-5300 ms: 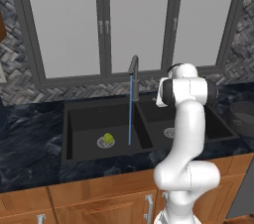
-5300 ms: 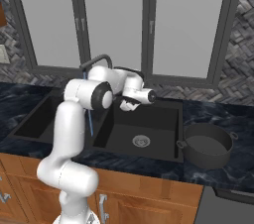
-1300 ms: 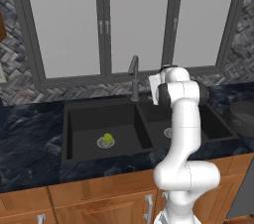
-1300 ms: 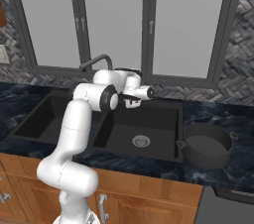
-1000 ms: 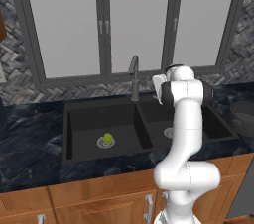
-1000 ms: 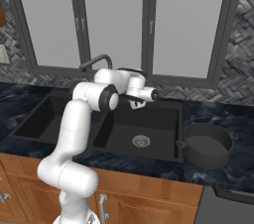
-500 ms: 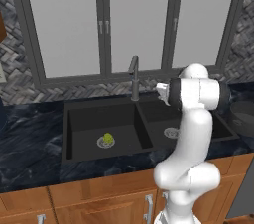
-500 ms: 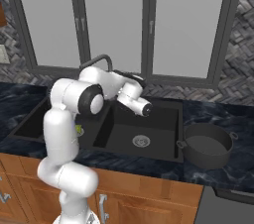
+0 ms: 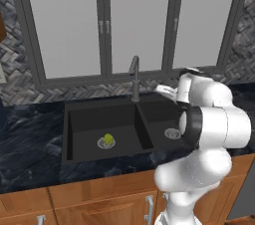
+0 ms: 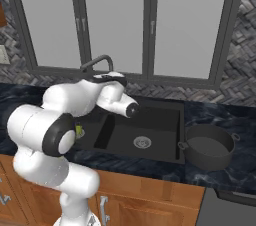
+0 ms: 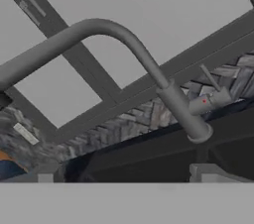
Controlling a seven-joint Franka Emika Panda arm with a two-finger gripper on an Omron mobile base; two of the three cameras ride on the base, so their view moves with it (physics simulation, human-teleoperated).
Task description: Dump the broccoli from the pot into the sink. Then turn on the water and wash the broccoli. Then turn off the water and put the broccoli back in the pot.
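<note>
The broccoli is seen lying on the drain ring of the basin at the lower left of centre in the left base view, inside the sink, untouched and apart from everything else. No stream is seen under the faucet now, where a blue line of water was running a few seconds ago, so the wash is judged done and the water shut off. The arm has since been folded lower, toward the right basin. The gripper is seen above the sink in the right base view, its jaws spread wide and nothing held. In the hand view the gooseneck and its small side lever are looked at from below. The pot is left standing empty on the counter at the right of the right base view, so the fetch of the broccoli is judged next.
</note>
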